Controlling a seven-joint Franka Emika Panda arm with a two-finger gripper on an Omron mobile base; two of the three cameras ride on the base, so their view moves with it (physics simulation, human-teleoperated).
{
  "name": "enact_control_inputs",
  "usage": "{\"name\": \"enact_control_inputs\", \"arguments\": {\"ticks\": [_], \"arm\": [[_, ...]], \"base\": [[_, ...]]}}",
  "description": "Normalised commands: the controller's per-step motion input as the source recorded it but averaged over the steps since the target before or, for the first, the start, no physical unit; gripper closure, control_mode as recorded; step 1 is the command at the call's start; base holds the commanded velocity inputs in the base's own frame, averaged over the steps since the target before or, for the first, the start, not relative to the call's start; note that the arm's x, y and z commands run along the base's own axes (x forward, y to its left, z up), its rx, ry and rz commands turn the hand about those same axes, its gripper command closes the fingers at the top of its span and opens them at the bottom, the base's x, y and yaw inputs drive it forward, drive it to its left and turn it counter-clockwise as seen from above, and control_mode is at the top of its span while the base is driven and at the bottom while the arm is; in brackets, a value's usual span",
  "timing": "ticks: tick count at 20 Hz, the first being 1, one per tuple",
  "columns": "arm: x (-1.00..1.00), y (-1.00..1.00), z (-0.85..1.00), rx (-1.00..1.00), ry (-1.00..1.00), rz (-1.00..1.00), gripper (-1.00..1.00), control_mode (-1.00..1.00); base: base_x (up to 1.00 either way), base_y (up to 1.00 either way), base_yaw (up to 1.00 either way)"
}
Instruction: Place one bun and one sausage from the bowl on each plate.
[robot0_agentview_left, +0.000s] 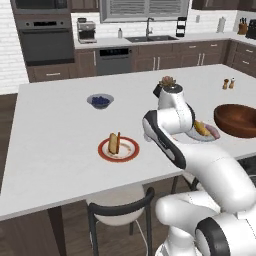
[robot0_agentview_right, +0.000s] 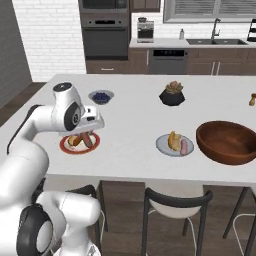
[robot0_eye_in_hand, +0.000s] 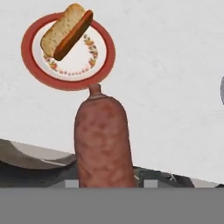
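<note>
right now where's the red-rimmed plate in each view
left base view: red-rimmed plate lower centre on the white counter, left of the arm.
right base view: left side, partly behind the pincer.
hand view: upper left, beyond the held sausage.
shared landmark: the bun lying on the plate.

Bun (robot0_agentview_left: 113, 142) and sausage (robot0_agentview_left: 117, 141) on left plate (robot0_agentview_left: 118, 149), bowl (robot0_agentview_left: 237, 120) right of other plate (robot0_agentview_right: 174, 145), berry bowl (robot0_agentview_left: 100, 101) behind.

Two rear flanks, one overhead close-up
</note>
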Motion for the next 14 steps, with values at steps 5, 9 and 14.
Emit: {"name": "enact_control_inputs", "arguments": {"ticks": [5, 9, 14], "arm": [[0.66, 0.44, -0.34, 0.39, 0.07, -0.54, 1.0, -1.0], [0.9, 0.09, -0.52, 0.48, 0.16, -0.5, 1.0, -1.0], [0.39, 0.07, -0.33, 0.24, 0.16, -0.13, 1.0, -1.0]], "base": [[0.0, 0.0, 0.0], [0.0, 0.0, 0.0], [0.0, 0.0, 0.0]]}}
